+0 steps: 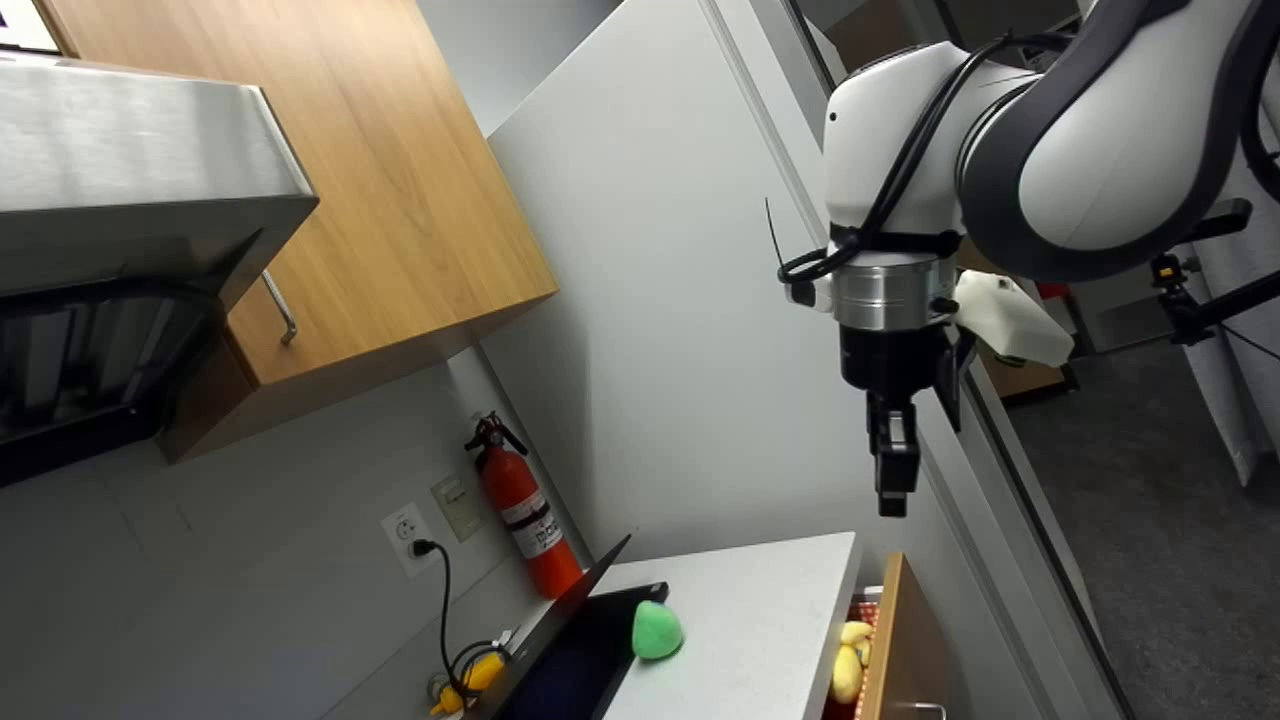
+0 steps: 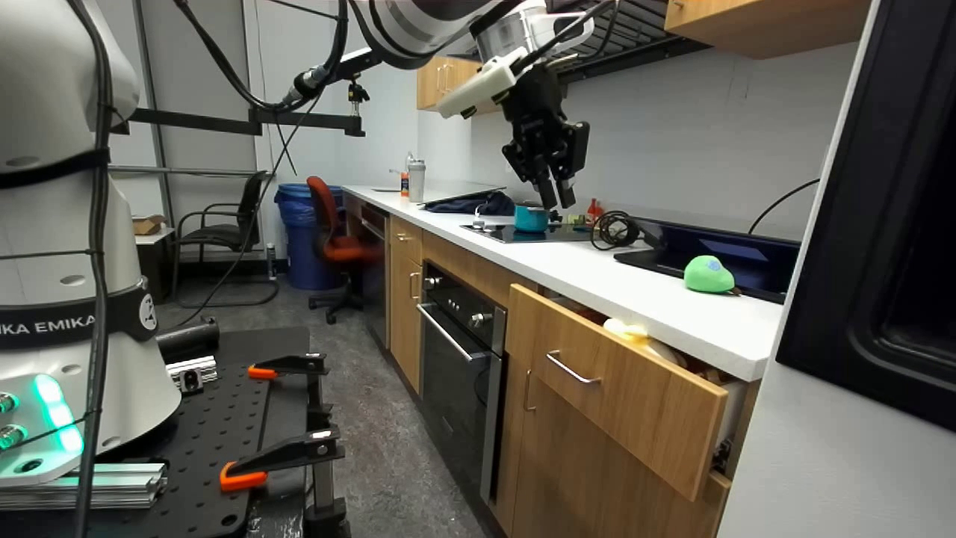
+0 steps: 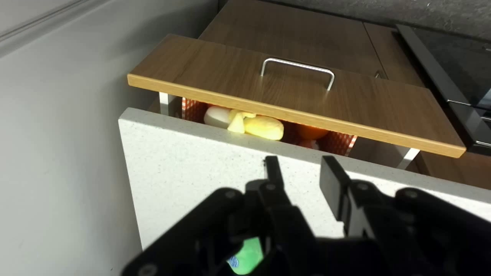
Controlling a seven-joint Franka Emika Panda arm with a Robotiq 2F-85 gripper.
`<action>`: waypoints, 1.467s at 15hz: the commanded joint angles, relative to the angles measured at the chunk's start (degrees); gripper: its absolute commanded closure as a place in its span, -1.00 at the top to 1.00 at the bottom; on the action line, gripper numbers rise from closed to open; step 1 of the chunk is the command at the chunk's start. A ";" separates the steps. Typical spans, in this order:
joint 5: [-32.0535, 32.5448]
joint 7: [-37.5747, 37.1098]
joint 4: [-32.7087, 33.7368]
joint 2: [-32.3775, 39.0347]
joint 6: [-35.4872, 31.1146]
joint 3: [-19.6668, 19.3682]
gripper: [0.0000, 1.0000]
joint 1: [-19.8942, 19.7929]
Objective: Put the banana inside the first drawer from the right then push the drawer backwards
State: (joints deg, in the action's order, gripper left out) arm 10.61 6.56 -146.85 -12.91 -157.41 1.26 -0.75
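1. White counter (image 3: pixel 184 165): front edge roofs the rear of the rightmost drawer (image 2: pixel 624 392), so contents must slip under it on closing.
2. One arm (image 1: pixel 1110 170) only, so no nearer one to pick.
3. That drawer is part way out. Its front panel (image 3: pixel 297 91) carries a metal handle (image 3: pixel 299 66) on the outer face; the push should land on that face and go backwards.
4. Red-checked box (image 3: pixel 341 143) inside the drawer; an orange thing (image 3: pixel 312 131) shows in it.
5. Black pincer (image 3: pixel 300 168): jaws well apart, nothing between, counter showing through the gap. Hangs tips down, well above the drawer, touching nothing. Key bit: in the wrist view the tips overlap the counter; banana (image 3: pixel 264 127) lies off toward the top of that view, then the panel, outer face last. My read: pincer must travel out past the panel, drop to the handle side, then shove in. Coming straight down might clip panel or counter; can't tell which from these angles.
6. Yellow banana: in the drawer, apparently in the box, between panel and counter edge, long axis roughly parallel to the panel. Pale lump (image 3: pixel 216 117) at one end, can't tell if part of it. Placing looks done, push left to do. If it sits proud it could snag the counter edge.
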 commanded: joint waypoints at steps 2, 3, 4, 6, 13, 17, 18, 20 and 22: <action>0.66 1.28 -1.49 -1.97 -0.48 -1.04 0.31 -0.51; 0.35 2.10 -2.11 -2.84 -0.51 -1.61 0.47 -0.54; 0.10 3.07 -3.00 -4.07 -0.50 -2.24 0.61 -0.59; -0.35 5.01 -4.97 -6.76 -0.22 -3.69 0.92 -0.76; -1.63 14.27 -15.15 -22.65 2.95 -11.47 1.00 -0.35; -0.81 12.85 -12.90 -18.86 1.57 -10.86 1.00 -0.95; -0.81 12.86 -12.91 -19.22 1.81 -10.85 1.00 -0.94; -0.81 12.86 -12.91 -19.32 1.87 -10.84 1.00 -0.93; -0.81 12.86 -12.92 -19.32 1.87 -10.84 1.00 -0.92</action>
State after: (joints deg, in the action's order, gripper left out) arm 10.17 19.19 -159.81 -32.22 -155.66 -9.94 -1.40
